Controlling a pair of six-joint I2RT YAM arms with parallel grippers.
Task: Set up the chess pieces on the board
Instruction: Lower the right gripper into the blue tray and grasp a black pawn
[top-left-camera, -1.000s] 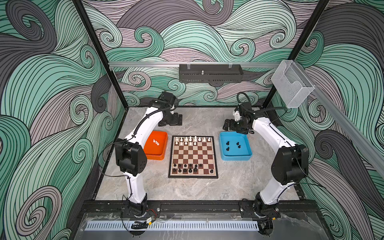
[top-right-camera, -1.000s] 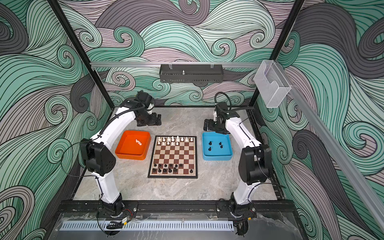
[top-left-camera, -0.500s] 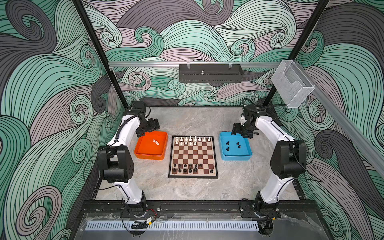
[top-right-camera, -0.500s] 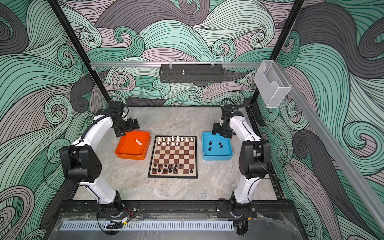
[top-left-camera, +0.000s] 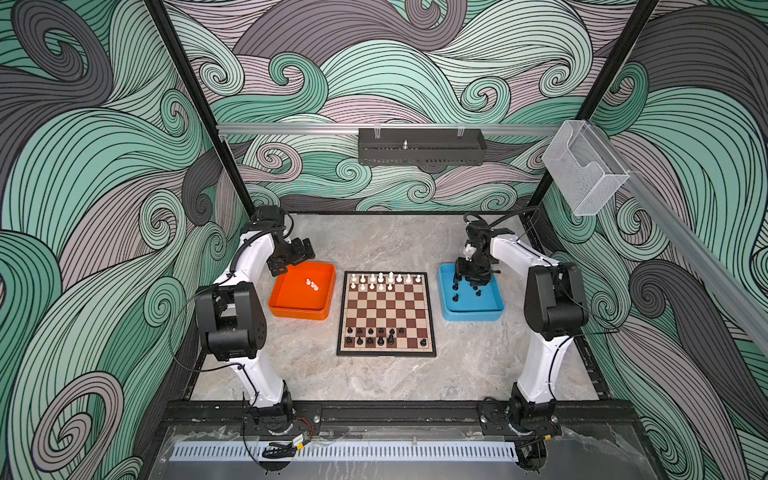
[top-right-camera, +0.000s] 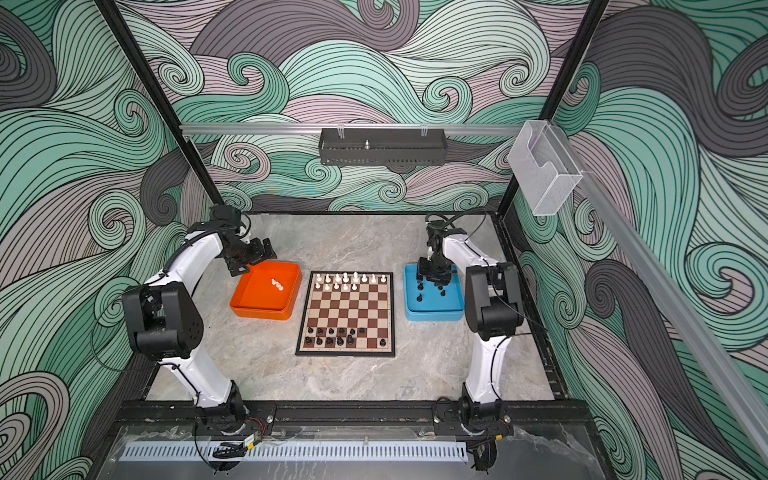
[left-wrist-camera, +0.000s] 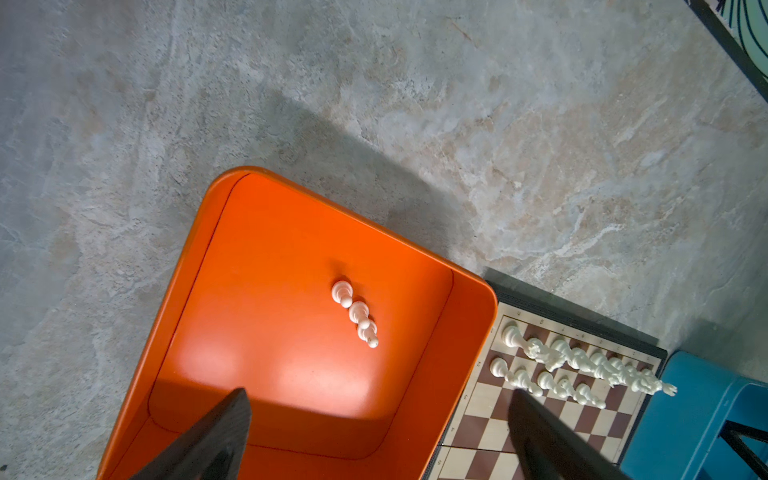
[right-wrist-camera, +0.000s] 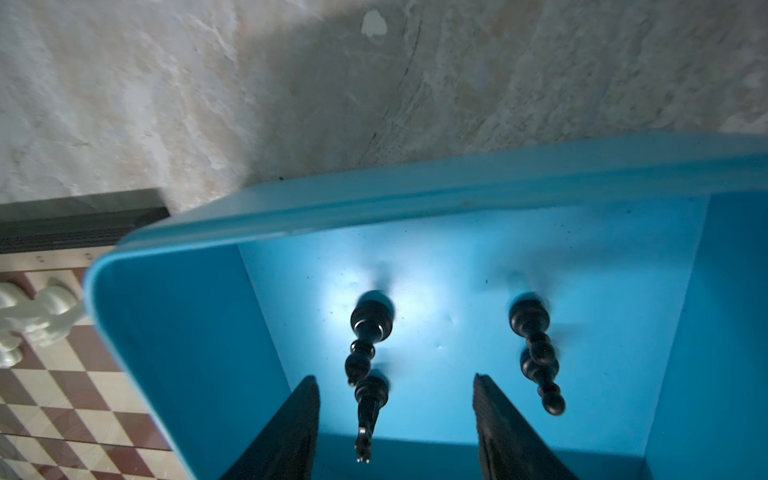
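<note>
Grey marbled tabletop, board central: black chess pieces on near rows, white chess pieces on far rows. Orange tray off board's left edge, three white pawns inside. Left gripper spread wide above it. Blue tray off right edge. Right gripper half-apart inside, straddling a black piece, no contact seen. Glossy swirl-print walls behind.

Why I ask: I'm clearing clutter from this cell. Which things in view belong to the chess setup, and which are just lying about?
Job: the board; the chess pieces on it; white pieces in the orange tray; black pieces in the blue tray.
Lying about: black wall basket; silver-white mesh holder.
</note>
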